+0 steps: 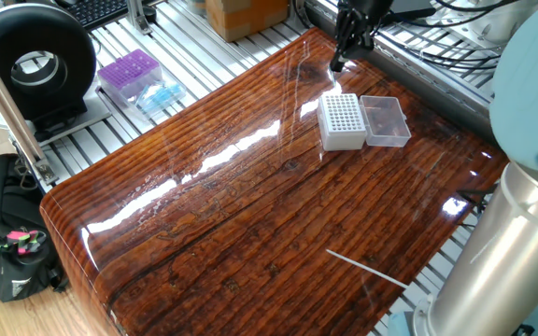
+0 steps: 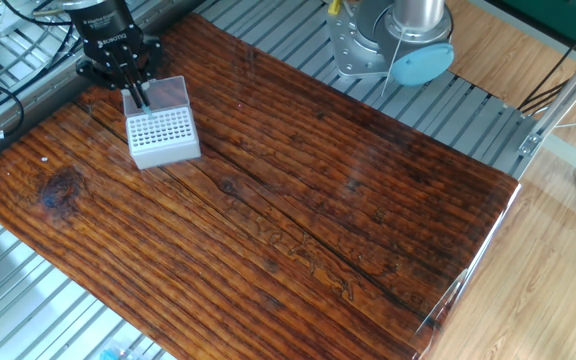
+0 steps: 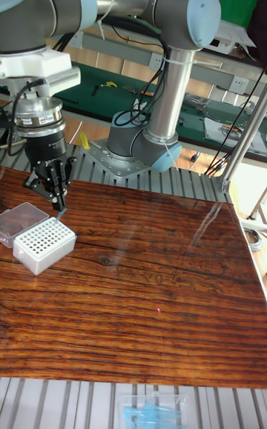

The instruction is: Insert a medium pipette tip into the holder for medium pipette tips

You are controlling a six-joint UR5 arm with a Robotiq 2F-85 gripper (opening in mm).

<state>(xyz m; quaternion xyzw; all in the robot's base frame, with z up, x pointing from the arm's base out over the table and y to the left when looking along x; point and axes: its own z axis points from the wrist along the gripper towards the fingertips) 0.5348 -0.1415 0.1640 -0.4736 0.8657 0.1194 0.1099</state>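
Observation:
The holder for medium pipette tips (image 1: 341, 119) is a small white box with a grid of holes, standing at the table's far side, with its clear lid (image 1: 385, 120) lying open beside it. My gripper (image 3: 56, 198) hangs just above the holder's (image 3: 44, 245) back edge, near the lid (image 3: 20, 219). It is shut on the medium pipette tip (image 3: 61, 210), a small bluish tip pointing down from the fingers. In the other fixed view the gripper (image 2: 136, 97) stands over the seam between the holder (image 2: 164, 138) and the lid (image 2: 171, 91). The tip's end sits above the grid, apart from it.
A purple tip box (image 1: 129, 73) and a light-blue pack (image 1: 160, 96) lie on the slatted bench left of the table. A black round device (image 1: 34, 61) and a black bag (image 1: 7, 245) are further left. A thin white cable-tie end sticks out from the arm near the front edge. The arm's base (image 2: 396, 42) stands at the table's right front side.

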